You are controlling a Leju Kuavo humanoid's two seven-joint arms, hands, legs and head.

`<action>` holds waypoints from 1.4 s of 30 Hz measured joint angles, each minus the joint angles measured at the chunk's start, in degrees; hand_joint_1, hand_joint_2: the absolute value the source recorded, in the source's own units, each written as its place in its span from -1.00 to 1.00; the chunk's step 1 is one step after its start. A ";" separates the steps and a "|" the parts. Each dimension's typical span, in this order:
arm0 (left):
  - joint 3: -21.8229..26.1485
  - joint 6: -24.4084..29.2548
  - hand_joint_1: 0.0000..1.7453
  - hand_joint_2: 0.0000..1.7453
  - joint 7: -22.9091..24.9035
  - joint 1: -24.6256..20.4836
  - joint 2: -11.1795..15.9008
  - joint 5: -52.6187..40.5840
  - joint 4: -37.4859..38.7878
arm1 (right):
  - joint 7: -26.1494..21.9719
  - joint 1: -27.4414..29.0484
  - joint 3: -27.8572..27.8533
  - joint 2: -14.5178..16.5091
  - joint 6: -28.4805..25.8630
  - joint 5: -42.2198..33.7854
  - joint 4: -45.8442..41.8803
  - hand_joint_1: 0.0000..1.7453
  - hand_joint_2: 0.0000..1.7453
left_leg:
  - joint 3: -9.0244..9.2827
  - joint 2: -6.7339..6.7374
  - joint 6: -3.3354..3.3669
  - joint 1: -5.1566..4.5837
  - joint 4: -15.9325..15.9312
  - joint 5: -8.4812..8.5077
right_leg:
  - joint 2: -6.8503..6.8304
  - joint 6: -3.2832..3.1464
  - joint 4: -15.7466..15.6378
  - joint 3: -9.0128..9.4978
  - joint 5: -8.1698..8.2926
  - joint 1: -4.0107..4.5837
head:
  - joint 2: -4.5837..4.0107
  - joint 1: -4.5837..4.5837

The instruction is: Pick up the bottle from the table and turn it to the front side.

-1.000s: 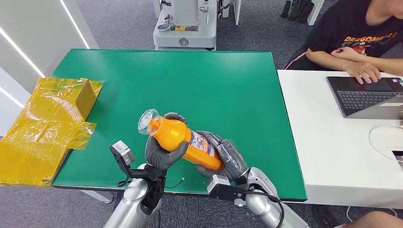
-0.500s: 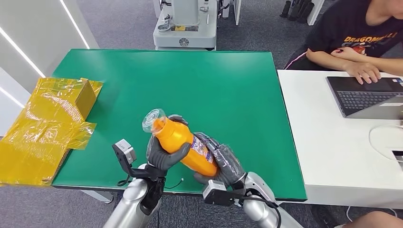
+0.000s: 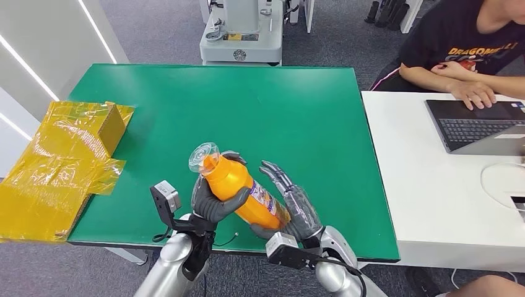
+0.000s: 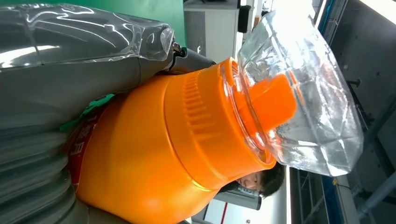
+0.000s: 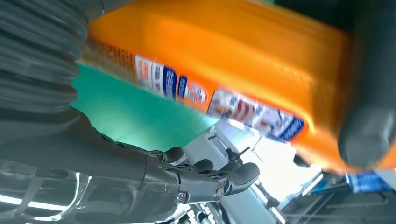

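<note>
An orange bottle (image 3: 238,189) with a clear cap (image 3: 202,158) and a printed label is held tilted above the front edge of the green table (image 3: 247,105), cap pointing up and to the left. My left hand (image 3: 213,204) grips it around the upper body below the neck; the left wrist view shows the bottle (image 4: 154,154) and its clear cap (image 4: 303,93) close up. My right hand (image 3: 297,207) is beside the bottle's lower end with its fingers spread away from it. In the right wrist view the fingers (image 5: 205,179) stand apart from the bottle (image 5: 233,60), while the thumb lies near its side.
A crumpled yellow-wrapped box (image 3: 62,161) lies on the table's left end. On the right stands a white table (image 3: 427,185) with a laptop (image 3: 477,124), where a person (image 3: 464,49) sits. A machine base (image 3: 241,31) stands behind the green table.
My right hand's fingers have come off the bottle's lower part and spread. The bottle has tipped a little more upright in my left hand.
</note>
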 joint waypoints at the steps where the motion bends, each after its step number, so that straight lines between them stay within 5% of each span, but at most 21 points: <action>1: 0.04 0.53 1.00 1.00 0.01 0.00 0.14 -0.51 -0.01 | -0.12 0.47 -0.25 0.02 -0.94 -0.21 -0.51 -1.00 1.00 | 0.00 0.00 0.00 0.00 0.00 0.00 | 0.00 0.00 0.00 0.00 0.00 0.00 | 0.00 0.00; 10: 3.18 9.35 1.00 1.00 -0.65 -2.43 2.31 -11.17 -2.79 | -2.43 5.13 -1.05 1.95 -9.21 -2.77 -7.40 -1.00 1.00 | 0.01 0.00 -0.01 0.02 -0.05 0.00 | 0.01 -0.01 0.03 -0.02 -0.01 0.01 | 0.00 -0.01; 17: 5.32 17.90 1.00 1.00 -1.04 -5.44 7.41 -27.34 -7.13 | -3.13 9.63 -0.96 3.31 -10.23 -6.43 -13.35 -1.00 1.00 | 0.02 0.00 -0.05 0.02 -0.06 0.03 | 0.01 -0.03 0.05 -0.02 -0.02 0.02 | 0.00 -0.01; 26: 6.53 15.22 1.00 1.00 -5.33 -5.77 11.53 -23.91 -12.05 | -4.79 12.40 -1.17 3.33 -9.68 -8.93 -16.40 -1.00 1.00 | 0.00 0.01 -0.04 0.01 -0.06 0.02 | 0.01 -0.03 0.02 -0.02 -0.03 0.01 | 0.00 0.01; 33: 8.47 16.66 1.00 1.00 -3.57 -7.83 19.14 -29.43 -15.71 | -6.47 13.98 -2.73 3.96 -7.87 -13.61 -19.39 -1.00 1.00 | 0.06 0.06 -0.07 0.04 -0.09 0.04 | 0.07 -0.06 0.07 -0.02 -0.03 0.03 | 0.00 -0.01; 38: 7.44 21.98 1.00 1.00 2.70 -8.08 26.88 -51.02 -14.77 | -5.98 15.10 -3.62 4.51 -6.16 -13.75 -21.29 -1.00 1.00 | 0.05 0.17 -0.08 0.07 -0.09 0.05 | 0.16 -0.10 0.08 -0.10 -0.05 0.06 | 0.00 0.00; 42: 5.78 22.57 1.00 1.00 6.32 -8.44 32.54 -59.18 -12.35 | -5.38 16.06 -4.45 5.13 -4.85 -12.98 -22.64 -1.00 1.00 | 0.04 0.23 -0.11 0.07 -0.10 0.03 | 0.22 -0.14 0.08 -0.12 -0.06 0.07 | -0.01 0.01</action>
